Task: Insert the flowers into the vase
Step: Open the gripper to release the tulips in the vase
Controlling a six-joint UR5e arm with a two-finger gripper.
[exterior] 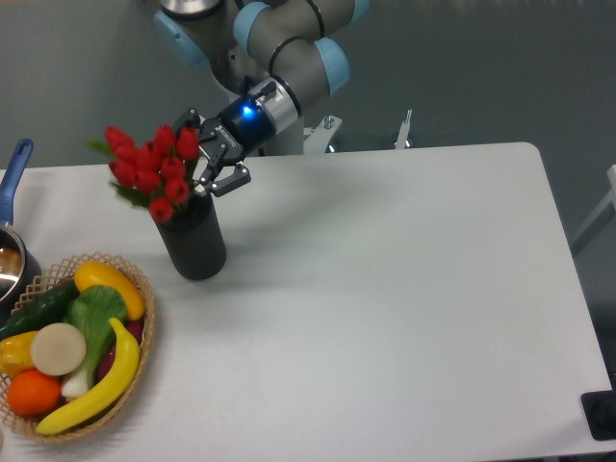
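A bunch of red tulips (152, 171) stands in a matte black vase (192, 241) near the left side of a white table (385, 308), the blooms leaning out to the left over the vase's rim and the stems down inside its mouth. The UR5e's gripper (214, 166) hangs just beside the blooms on their right, above the vase's mouth, its two dark fingers (229, 179) opening around the tulips' stems; whether a fingertip touches the nearest tulip cannot be told from this view. A blue light glows on the wrist (247, 112) behind the gripper, and the arm's grey and pale-blue joints rise toward the top of the frame.

In front of the vase, at the table's left edge, a wicker basket (144, 327) holds a yellow banana (101, 385), an orange (34, 392), a green leafy vegetable (94, 313), a dark green cucumber (38, 310), a yellow pepper-like piece (108, 283) and a round pale slice (58, 348). A pot with a blue handle (13, 168) sits at the far left, cut off by the frame. The rest of the tabletop to the right carries no objects in the arm's way.
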